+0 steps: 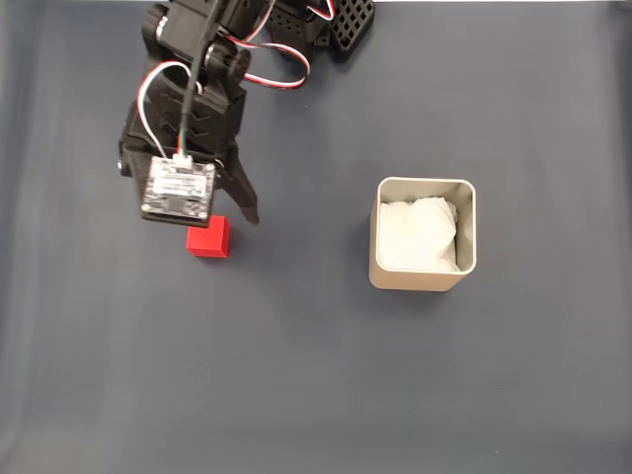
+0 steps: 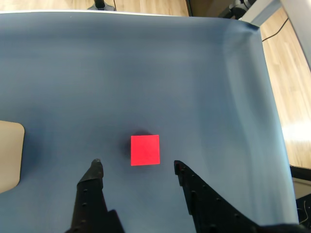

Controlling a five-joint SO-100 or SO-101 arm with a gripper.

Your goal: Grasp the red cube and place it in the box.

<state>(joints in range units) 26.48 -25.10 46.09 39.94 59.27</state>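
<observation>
1. At the left of the fixed view, the black arm (image 1: 197, 89) is reaching down from the top edge over the dark blue-grey cloth (image 1: 316, 375), with red, white and black wires looping along it and a small circuit board (image 1: 178, 191) facing up on its wrist.
2. Just below that board, the gripper (image 1: 222, 219) is hanging over the red cube (image 1: 209, 237); one dark finger (image 1: 245, 197) is showing beside the cube's upper right corner, while the board is hiding the other.
3. In the wrist view, the gripper (image 2: 137, 164) is standing with its jaws spread wide apart, and the red cube (image 2: 145, 150) is sitting on the cloth just ahead of the gap between the two fingertips, touching neither.
4. The cube is lying flat on the cloth with a soft shadow at its upper left corner in the wrist view.
5. Towards the right of the fixed view, the box (image 1: 424, 282) is standing upright, well apart from the cube, with crumpled white paper (image 1: 420, 232) lying inside it.
6. In the wrist view, a beige corner of the box (image 2: 9, 155) is peeking in at the left edge, and wooden floor (image 2: 291, 97) is showing beyond the cloth on the right.
</observation>
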